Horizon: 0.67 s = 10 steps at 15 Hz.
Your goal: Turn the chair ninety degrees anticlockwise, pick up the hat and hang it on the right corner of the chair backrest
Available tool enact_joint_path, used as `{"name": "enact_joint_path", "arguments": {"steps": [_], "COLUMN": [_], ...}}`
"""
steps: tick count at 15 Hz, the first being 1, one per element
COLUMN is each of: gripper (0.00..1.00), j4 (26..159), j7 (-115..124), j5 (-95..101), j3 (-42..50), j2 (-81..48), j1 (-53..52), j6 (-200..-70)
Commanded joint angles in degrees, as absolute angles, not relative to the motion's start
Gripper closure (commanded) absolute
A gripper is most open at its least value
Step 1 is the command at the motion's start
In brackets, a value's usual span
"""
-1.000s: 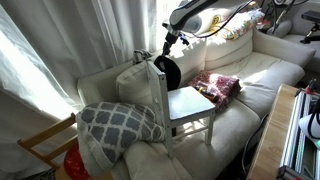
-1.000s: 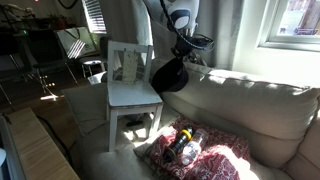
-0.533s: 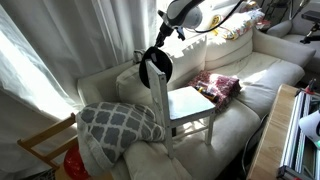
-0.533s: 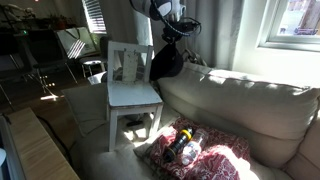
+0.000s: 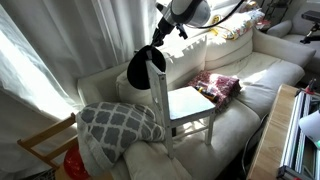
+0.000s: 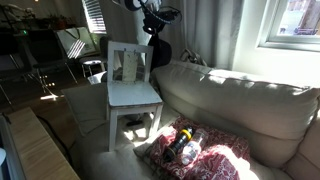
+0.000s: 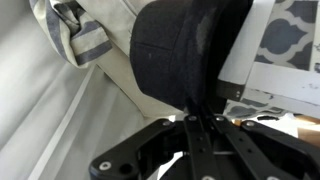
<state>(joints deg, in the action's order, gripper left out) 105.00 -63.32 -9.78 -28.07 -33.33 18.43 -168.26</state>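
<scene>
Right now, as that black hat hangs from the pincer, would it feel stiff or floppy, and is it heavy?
Probably soft: the hat hangs limp from the pincer, which pinches just an edge of fabric. Likely light, since that small pinch carries it. It looks apt to swing, dangling close to the chair.

The arm [image 5: 192,9] is white, with rounded segments and dark joints, and a black cable [image 5: 232,8] runs beside it. The gripper [image 7: 195,125] is matte black, with linked bars and small round pins [image 7: 104,166].
</scene>
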Motion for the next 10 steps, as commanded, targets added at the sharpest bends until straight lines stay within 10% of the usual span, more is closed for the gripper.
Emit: {"name": "enact_joint_path", "arguments": {"steps": [1, 10], "gripper": [0.98, 0.98], "j4": [114.94, 119.40], "j7": [-70.05, -85.49], "j5": [-10.51, -16.10], "j3": [-33.94, -39.46], "j2": [-26.34, -26.49], "j1": [24.54, 27.95], "j6": [-166.54, -158.67]}}
